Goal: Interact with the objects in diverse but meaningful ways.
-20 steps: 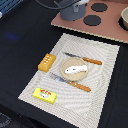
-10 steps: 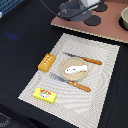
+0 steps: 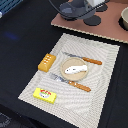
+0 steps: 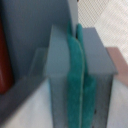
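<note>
My tool (image 4: 76, 75) has its two grey fingers (image 4: 57, 70) part open, the green pads apart with nothing between them. In the exterior view it is blurred at the far edge of the worktop, above the brown board (image 3: 100, 22) with dark round rings. On the pale striped mat (image 3: 105, 65) the tan plate (image 3: 75, 70) sits near the middle with the white fish (image 3: 76, 69) lying on it. An orange-handled knife (image 3: 85, 59) lies on the far side of the plate, and an orange-handled fork (image 3: 72, 83) on the near side. The orange bread loaf (image 3: 46, 62) rests at the mat's edge on the exterior view's left, and the yellow red-labelled block (image 3: 45, 94) lies at the mat's near corner.
</note>
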### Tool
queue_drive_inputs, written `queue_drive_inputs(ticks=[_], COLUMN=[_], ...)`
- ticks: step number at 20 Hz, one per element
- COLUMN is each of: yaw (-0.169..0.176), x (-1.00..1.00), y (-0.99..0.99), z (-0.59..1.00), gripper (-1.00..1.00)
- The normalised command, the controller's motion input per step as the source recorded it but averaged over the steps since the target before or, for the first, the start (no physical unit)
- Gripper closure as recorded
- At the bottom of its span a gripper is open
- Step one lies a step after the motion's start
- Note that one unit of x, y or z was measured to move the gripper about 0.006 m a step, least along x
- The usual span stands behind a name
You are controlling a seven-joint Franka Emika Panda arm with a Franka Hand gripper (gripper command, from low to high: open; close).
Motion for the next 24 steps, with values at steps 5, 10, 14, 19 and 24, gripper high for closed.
queue_drive_inputs(ticks=[5,10,14,19,24], yaw=[0.000,0.000,0.000,0.000,0.038], x=[0.86,0.87,0.86,0.72,0.43], y=[0.47,0.40,0.39,0.42,0.55], z=[0.31,0.04,-0.03,-0.02,0.35], gripper=[1.00,1.00,1.00,1.00,1.00])
